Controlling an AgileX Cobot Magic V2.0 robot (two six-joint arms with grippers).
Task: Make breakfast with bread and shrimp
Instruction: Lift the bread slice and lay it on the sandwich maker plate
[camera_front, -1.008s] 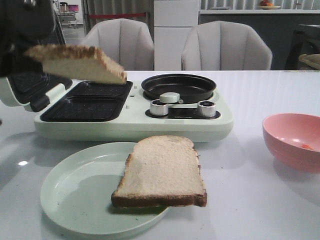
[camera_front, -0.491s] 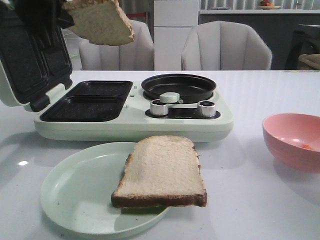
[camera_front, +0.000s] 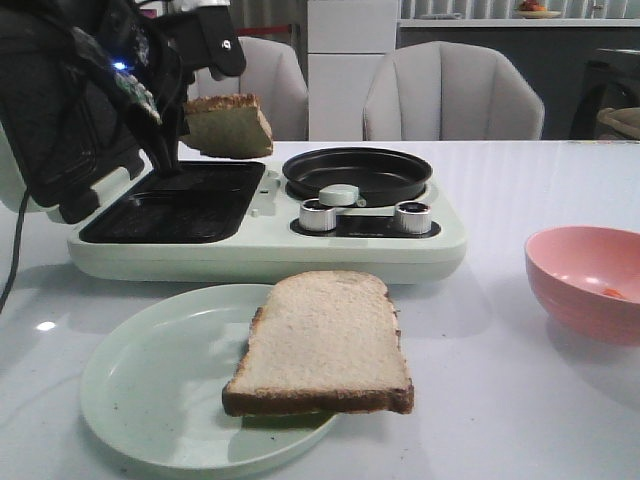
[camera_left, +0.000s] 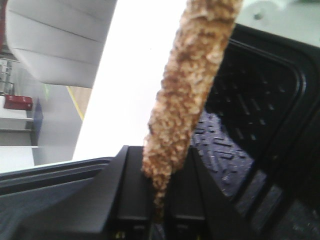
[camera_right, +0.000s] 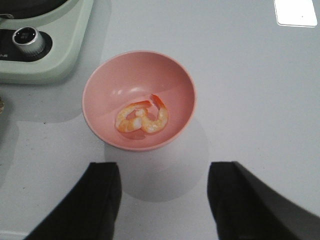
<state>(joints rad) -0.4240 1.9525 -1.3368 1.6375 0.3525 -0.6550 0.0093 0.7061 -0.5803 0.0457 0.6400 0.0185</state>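
Bread slice hangs clamped by one edge in the left pincer, held above the back of the sandwich maker's open grill plate, tilted, not touching it. Risk: grip is thin at the crust; the slice could tear, slip, or land across the plate rim or divider. Raised lid crowds the left side; frying pan sits just right. Second slice overhangs the plate on the bench. Shrimp lie in the pink bowl; right pincer hovers apart above it, open bench around.
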